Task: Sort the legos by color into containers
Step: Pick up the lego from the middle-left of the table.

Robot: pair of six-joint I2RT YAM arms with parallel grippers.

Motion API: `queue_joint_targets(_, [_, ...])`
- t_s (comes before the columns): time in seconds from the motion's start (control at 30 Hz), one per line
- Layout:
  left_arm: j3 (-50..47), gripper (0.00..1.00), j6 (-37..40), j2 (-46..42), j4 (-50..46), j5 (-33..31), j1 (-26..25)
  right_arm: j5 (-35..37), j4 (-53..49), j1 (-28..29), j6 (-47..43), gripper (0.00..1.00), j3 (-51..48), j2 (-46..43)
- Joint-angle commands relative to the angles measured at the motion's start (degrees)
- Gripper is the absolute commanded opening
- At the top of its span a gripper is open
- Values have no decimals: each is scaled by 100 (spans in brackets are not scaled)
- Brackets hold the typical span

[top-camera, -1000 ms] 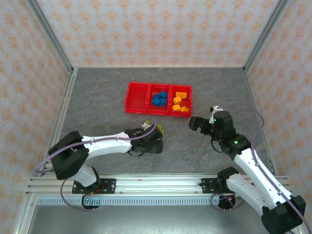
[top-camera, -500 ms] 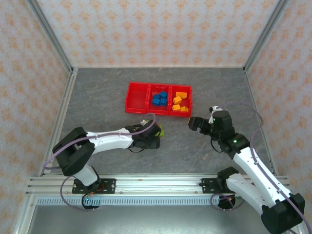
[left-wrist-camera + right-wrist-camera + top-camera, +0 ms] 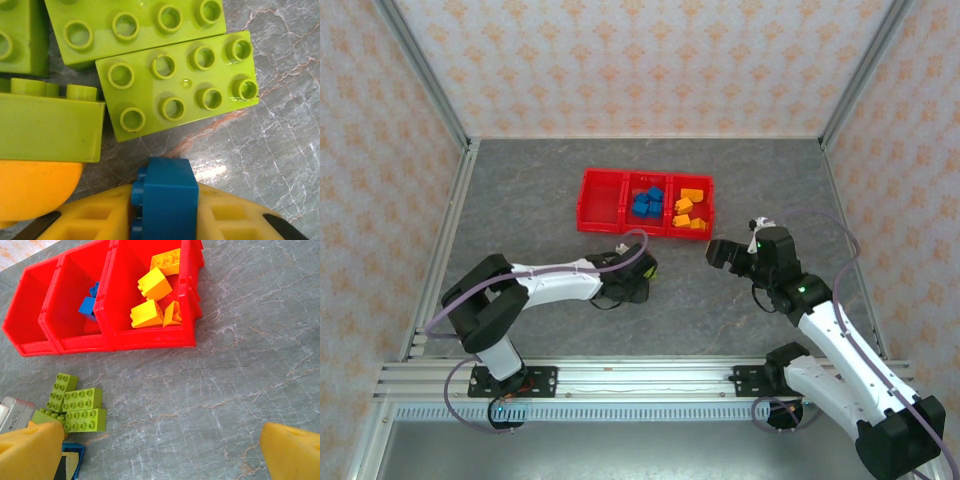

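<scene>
Left gripper (image 3: 637, 279) pinches blue brick (image 3: 162, 195), lime bricks (image 3: 177, 85) just beside | right gripper (image 3: 160, 450) spread wide by red tray (image 3: 150, 338)'s near right corner

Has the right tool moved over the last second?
No. In the top view the right tool stays put, open, at the same gap off the red tray's near right corner.
</scene>
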Motion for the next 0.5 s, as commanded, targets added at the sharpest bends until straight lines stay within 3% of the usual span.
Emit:
queue_joint_targets(0.0, [187, 29, 75, 107, -35, -147, 8, 164, 98, -9, 15, 100, -17, -98])
queue_joint_targets(0.27, [432, 16, 137, -27, -278, -350, -24, 280, 112, -22, 66, 100, -33, -270])
queue_joint_targets(0.47, [1132, 13, 265, -611, -883, -979, -69, 437, 132, -12, 102, 100, -18, -438])
